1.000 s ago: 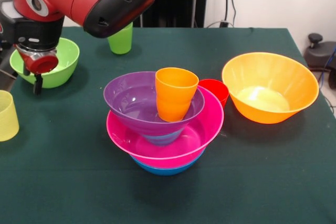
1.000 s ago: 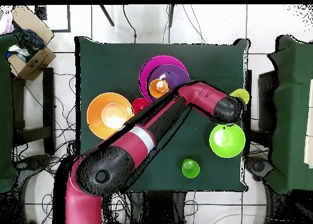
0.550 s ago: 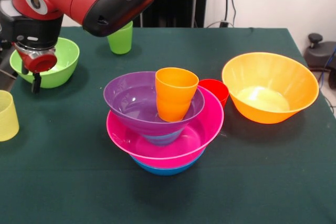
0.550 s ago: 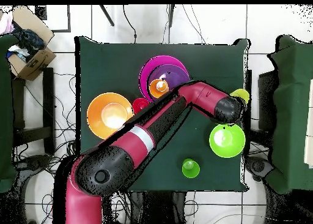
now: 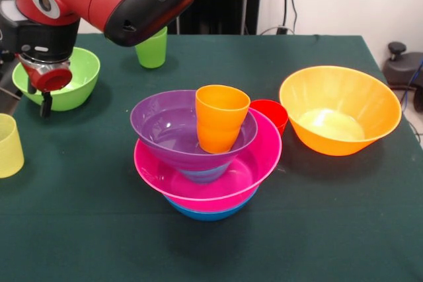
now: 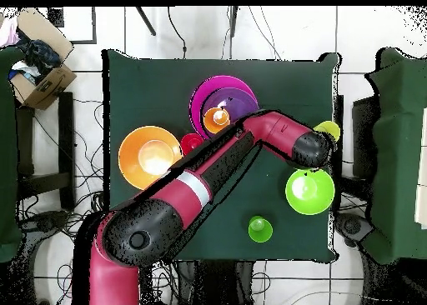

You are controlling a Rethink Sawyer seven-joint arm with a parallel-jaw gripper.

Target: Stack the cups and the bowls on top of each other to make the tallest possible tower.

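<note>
From the front, the tower (image 5: 206,156) stands mid-surface: blue bowl (image 5: 208,211), pink bowl (image 5: 254,163), purple bowl (image 5: 158,127), then the orange cup (image 5: 220,118), while the claw (image 5: 45,100) hangs by the left edge in front of the lime bowl (image 5: 78,70), with the yellow cup (image 5: 9,144) nearer the front edge beyond it; the claw is open. From overhead, the arm's end (image 6: 307,148) lies between the yellow cup (image 6: 329,130) and lime bowl (image 6: 309,192) at the right edge, so either looks the likeliest next pick.
</note>
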